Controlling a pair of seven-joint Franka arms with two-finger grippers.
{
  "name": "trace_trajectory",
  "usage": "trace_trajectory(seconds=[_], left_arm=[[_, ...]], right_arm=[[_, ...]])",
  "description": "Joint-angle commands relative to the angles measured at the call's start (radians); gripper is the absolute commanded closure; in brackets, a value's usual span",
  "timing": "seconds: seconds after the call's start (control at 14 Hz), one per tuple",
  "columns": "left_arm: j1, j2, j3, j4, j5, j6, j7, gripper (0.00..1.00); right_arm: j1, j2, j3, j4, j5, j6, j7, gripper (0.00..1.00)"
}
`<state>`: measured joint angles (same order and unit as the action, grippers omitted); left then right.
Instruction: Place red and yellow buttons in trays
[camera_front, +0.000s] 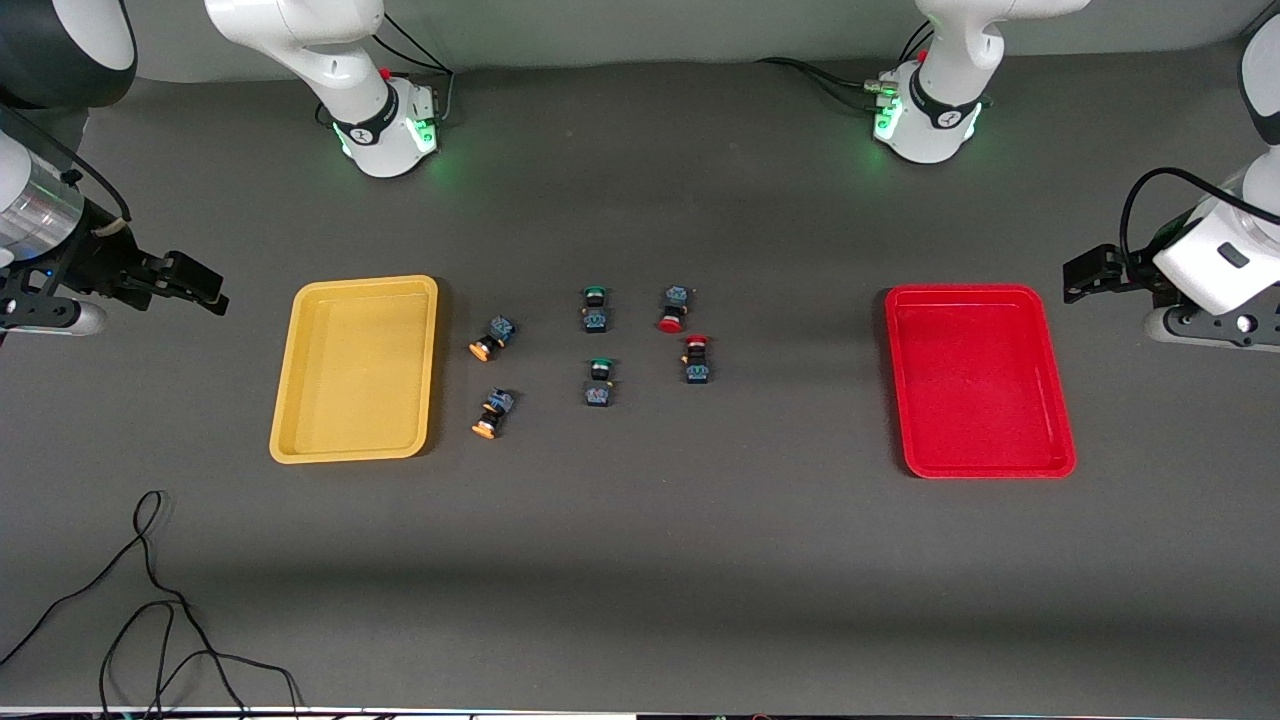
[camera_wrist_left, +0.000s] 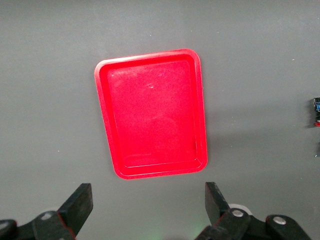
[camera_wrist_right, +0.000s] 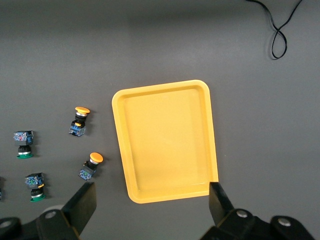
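**Nothing sorted yet: all four buttons on the table, both trays empty**

While both arms wait at the table ends, no step of the task is seen as done. The yellow tray (camera_front: 355, 368) lies toward the right arm's end and holds nothing; the red tray (camera_front: 978, 380) lies toward the left arm's end, likewise bare inside. Between the trays six switches are laid on the table. Two yellow-capped buttons (camera_front: 492, 338) (camera_front: 491, 414) are found just beside the yellow tray. Two red-capped buttons (camera_front: 675, 308) (camera_front: 696, 359) are placed nearer the red tray, well apart from it. Two green-capped switches (camera_front: 595, 308) (camera_front: 599, 382) are set between those pairs and are judged not part of the job. The right gripper (camera_wrist_right: 150, 202) hangs above the table by the yellow tray's edge, fingers spread, nothing held. The left gripper (camera_wrist_left: 147, 202) hangs beside the red tray, fingers spread wide, nothing held. All four placements are left to do.
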<state>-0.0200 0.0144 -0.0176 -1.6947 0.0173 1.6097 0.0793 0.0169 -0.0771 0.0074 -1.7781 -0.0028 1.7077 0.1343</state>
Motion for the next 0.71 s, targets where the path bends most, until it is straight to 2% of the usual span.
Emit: trace_trajectory(seconds=[0.0,0.5,0.64], left_arm=[[-0.012,-0.03,0.008,-0.026,0.004,-0.001,-0.01,0.0],[-0.014,-0.03,0.008,-0.025,0.004,-0.001,-0.01,0.0],[-0.014,-0.03,0.008,-0.026,0.004,-0.001,-0.01,0.0]], right_arm=[[0.003,0.005,-0.004,0.019,0.004,-0.003,-0.021,0.0],[0.003,0.005,-0.009,0.025,0.0,-0.002,-0.03,0.0],[0.023,0.006,0.018,0.057,-0.003,-0.008,-0.035,0.0]])
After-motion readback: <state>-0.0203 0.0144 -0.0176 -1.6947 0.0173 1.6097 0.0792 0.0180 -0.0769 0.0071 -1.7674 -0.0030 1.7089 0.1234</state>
